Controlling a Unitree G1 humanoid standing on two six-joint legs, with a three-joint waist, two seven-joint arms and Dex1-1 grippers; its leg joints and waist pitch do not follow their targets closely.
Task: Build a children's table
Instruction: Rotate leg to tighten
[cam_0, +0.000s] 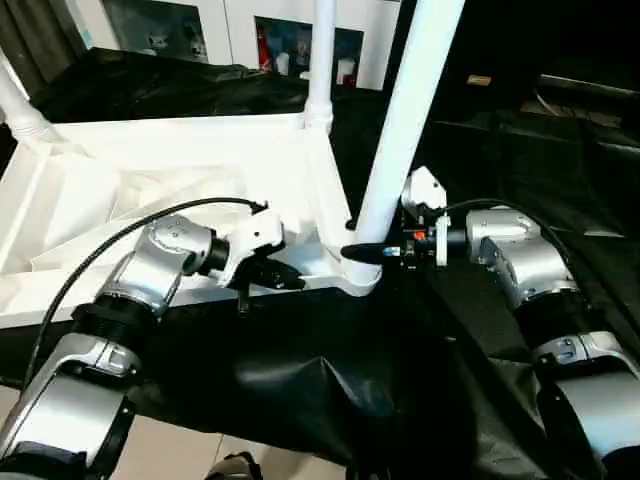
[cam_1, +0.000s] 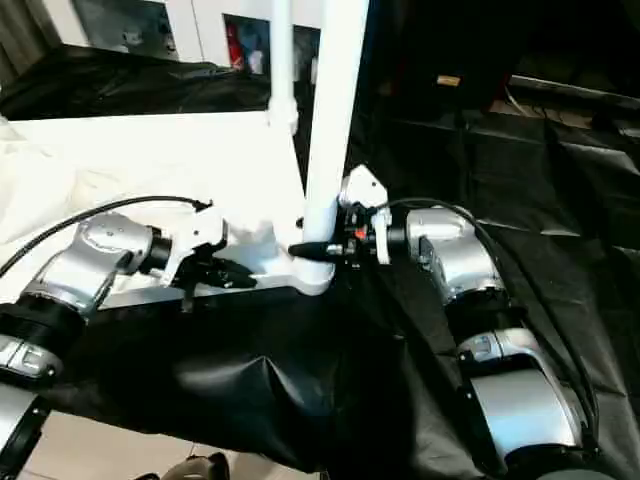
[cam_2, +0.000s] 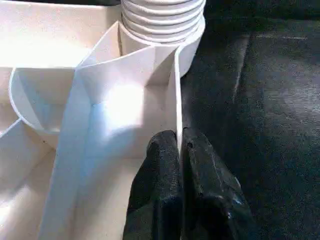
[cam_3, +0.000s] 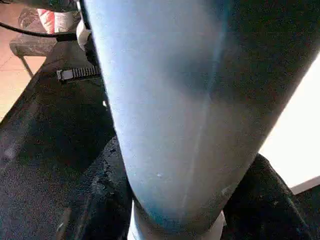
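Trouble brews if our right gripper (cam_0: 362, 254), clamped around the leaning leg (cam_0: 400, 140), cross-threads it while our left gripper (cam_2: 178, 150) pinches the tabletop's rim (cam_2: 176, 95).

A white table leg (cam_3: 200, 100) stands between the right gripper's (cam_3: 177, 210) two black fingers (cam_3: 100, 195), above a black sheet (cam_3: 45, 150).

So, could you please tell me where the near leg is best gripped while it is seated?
Probably low on the near leg, just above its corner socket, coming level from the right, as the right claw does: the round shaft stands nearly upright and its right side is open.
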